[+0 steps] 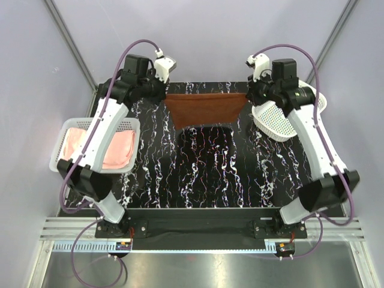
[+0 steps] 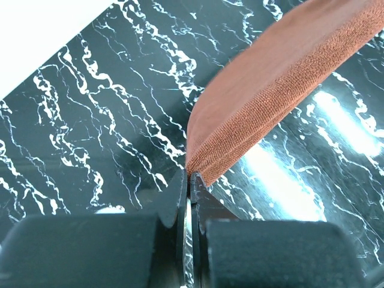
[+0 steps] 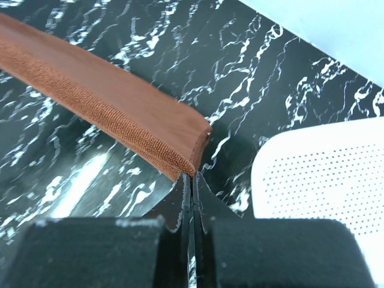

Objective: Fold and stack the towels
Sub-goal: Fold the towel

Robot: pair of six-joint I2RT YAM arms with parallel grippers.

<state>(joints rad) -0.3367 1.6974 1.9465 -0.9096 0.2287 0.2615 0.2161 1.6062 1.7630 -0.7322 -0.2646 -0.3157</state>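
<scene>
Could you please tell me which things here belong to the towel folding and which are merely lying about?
Job in hand: rust-brown towel; pink towel; left claw and right claw, both shut on the rust-brown towel's corners.
Lying about: left basket, holding the pink towel; right basket; table.

A left mesh basket (image 1: 127, 124) and a right mesh basket (image 1: 273, 121) flank the black marbled table (image 1: 204, 174).

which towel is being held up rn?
The rust-brown towel, a corner pinched in each arm's jaws and stretched between them; the pink towel just lies in the left basket.
</scene>
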